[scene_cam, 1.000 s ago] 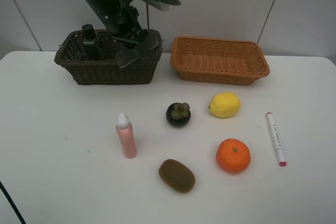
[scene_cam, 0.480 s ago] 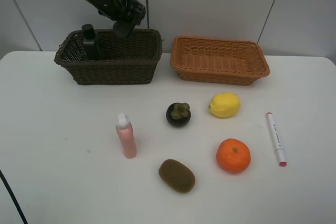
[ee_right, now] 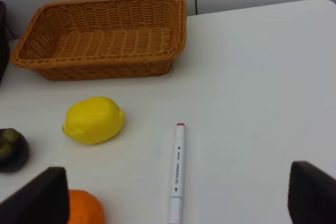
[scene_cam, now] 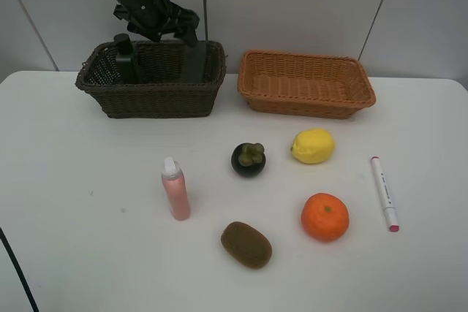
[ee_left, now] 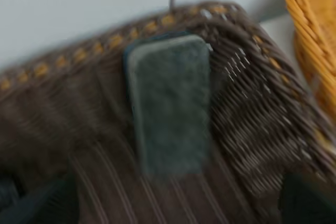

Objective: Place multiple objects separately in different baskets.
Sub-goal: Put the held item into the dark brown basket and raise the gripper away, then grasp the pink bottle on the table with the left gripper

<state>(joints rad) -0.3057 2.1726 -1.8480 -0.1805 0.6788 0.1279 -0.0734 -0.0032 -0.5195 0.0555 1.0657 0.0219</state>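
Left jaws spread, empty, over the deep dark-brown wicker basket [scene_cam: 146,100]. Just beyond them the black rectangular eraser block [ee_left: 168,103] rests free, propped by the basket's wall. Right jaws released, empty too.

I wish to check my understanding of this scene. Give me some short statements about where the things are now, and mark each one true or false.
1. The eraser is inside the dark basket. True.
2. The lemon is in a basket. False: it lies on the table, in front of the tan basket.
3. The pink bottle stands upright on the table. True.
4. The marker is in the dark basket. False: it lies on the table, right of the orange.
5. The right fingers grip the marker. False: they are open, and the marker lies free.
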